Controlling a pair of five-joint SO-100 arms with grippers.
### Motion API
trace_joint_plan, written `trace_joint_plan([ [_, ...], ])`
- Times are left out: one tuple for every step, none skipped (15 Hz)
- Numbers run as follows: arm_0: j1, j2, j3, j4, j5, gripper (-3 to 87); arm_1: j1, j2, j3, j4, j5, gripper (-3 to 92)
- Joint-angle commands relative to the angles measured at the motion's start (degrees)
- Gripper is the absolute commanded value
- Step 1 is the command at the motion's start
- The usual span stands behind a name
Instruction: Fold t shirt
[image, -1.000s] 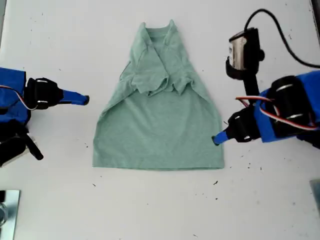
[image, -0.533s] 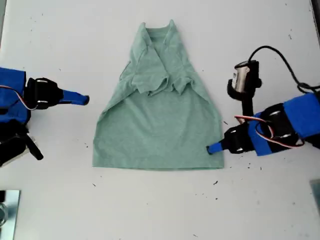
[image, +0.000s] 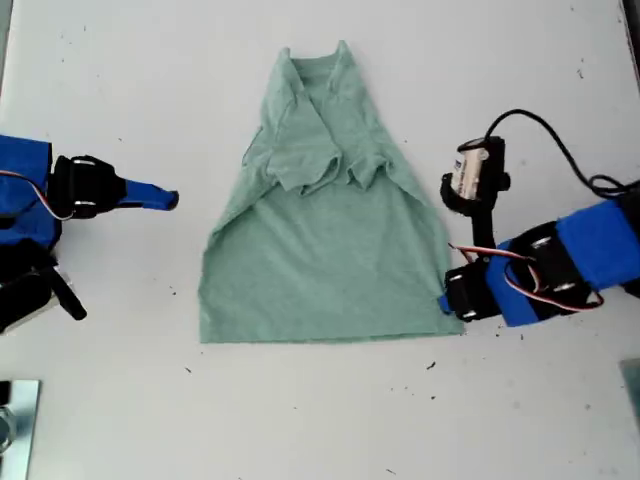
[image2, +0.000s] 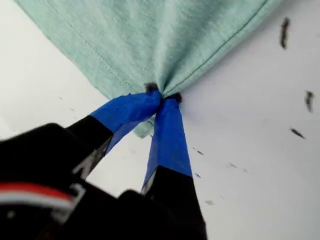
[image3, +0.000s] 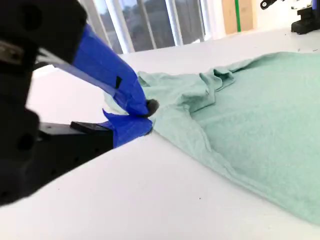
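On the white table (image: 300, 420), the t shirt (image: 325, 250) lies flat in the middle of the exterior view, collar towards the top of that view and hem towards the bottom. Both sleeves are folded inward over the chest, so the outline narrows from a wide hem up to the neck. The cloth is a pale sage green with a stitched hem.

At the hem corner on the exterior view's right, my first gripper (image2: 162, 97) is pinched tight on the t shirt. Its blue-taped fingers (image2: 170, 135) meet at the tips, and the fabric bunches into radiating creases where they bite (a small tab of the corner pokes out between the fingers, below the tips). In the exterior view this gripper (image: 447, 303) sits right at the corner, with its blue and black arm reaching in from the right side of that view.

My second gripper (image3: 145, 115) is off the cloth, well apart from it on the exterior view's left (image: 172, 200), pointing towards the sleeve side of the shirt. Its blue tips look nearly together with nothing between them, though a narrow gap shows further back along the fingers. Small dark specks dot the table near the first gripper.
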Motion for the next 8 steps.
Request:
trace_joint_plan([
  [0.44, 0.26, 0.70, 0.00, 0.44, -0.2, 1.23, 7.12, -7.03, 17.31, -2.64, -1.2],
  [0.44, 0.26, 0.70, 0.00, 0.44, -0.2, 1.85, 7.73, -14.15, 24.70, -3.78, -1.2],
  [0.53, 0.26, 0.70, 0.00, 0.44, -0.2, 2.46, 6.59, -23.73, 31.55, -5.10, -1.2],
  [0.53, 0.26, 0.70, 0.00, 0.44, -0.2, 3.16, 3.43, -32.96, 35.60, -6.77, -1.2],
  [0.44, 0.35, 0.70, 0.00, 0.44, -0.2, 3.96, -1.58, -41.13, 37.18, -9.32, -1.2],
  [0.44, 0.35, 0.70, 0.00, 0.44, -0.2, 4.75, -7.03, -48.08, 37.71, -11.51, -1.2],
  [0.44, 0.35, 0.70, 0.00, 0.53, -0.2, 5.36, -12.57, -54.23, 37.27, -13.54, -1.2],
  [0.53, 0.35, 0.70, 0.00, 0.53, -0.2, 6.06, -18.37, -60.56, 35.77, -15.82, -1.2],
])
